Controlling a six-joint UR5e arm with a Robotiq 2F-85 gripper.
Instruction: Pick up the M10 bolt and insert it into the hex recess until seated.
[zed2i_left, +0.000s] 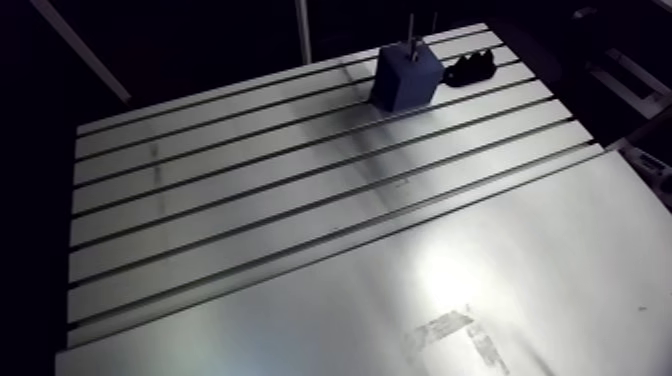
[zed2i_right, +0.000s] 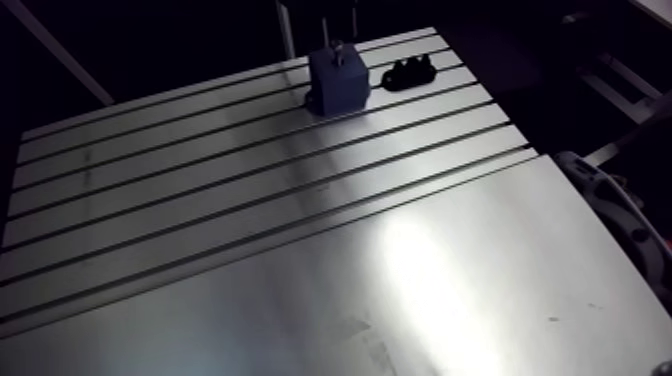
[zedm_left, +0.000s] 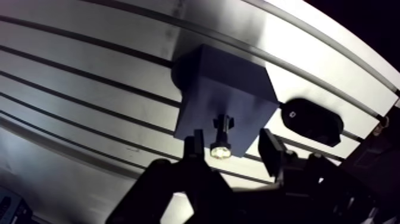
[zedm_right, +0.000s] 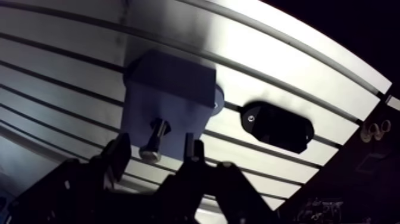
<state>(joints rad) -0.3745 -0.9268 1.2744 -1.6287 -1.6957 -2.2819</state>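
Note:
A dark blue block (zedm_left: 220, 98) stands on the slotted aluminium table (zed2i_left: 300, 200) near its far edge. The M10 bolt (zedm_left: 221, 140) stands upright with its lower end in the block's top face (zedm_right: 156, 136). Its bright upper end points up between my fingertips. In the wrist view my gripper (zedm_left: 231, 149) hangs right above the block, open. One finger (zedm_left: 191, 148) is close beside the bolt's end and the other (zedm_left: 271, 152) is clearly apart from it. In the arm view the block (zed2i_left: 405, 78) shows the bolt (zed2i_left: 410, 45) sticking up from it.
A flat black part (zedm_left: 312, 122) lies on the table just beside the block, close to the far edge (zed2i_left: 470, 70). A plain smooth sheet (zed2i_left: 480, 280) covers the near half of the table, and parallel slots (zed2i_left: 250, 170) run across the far half.

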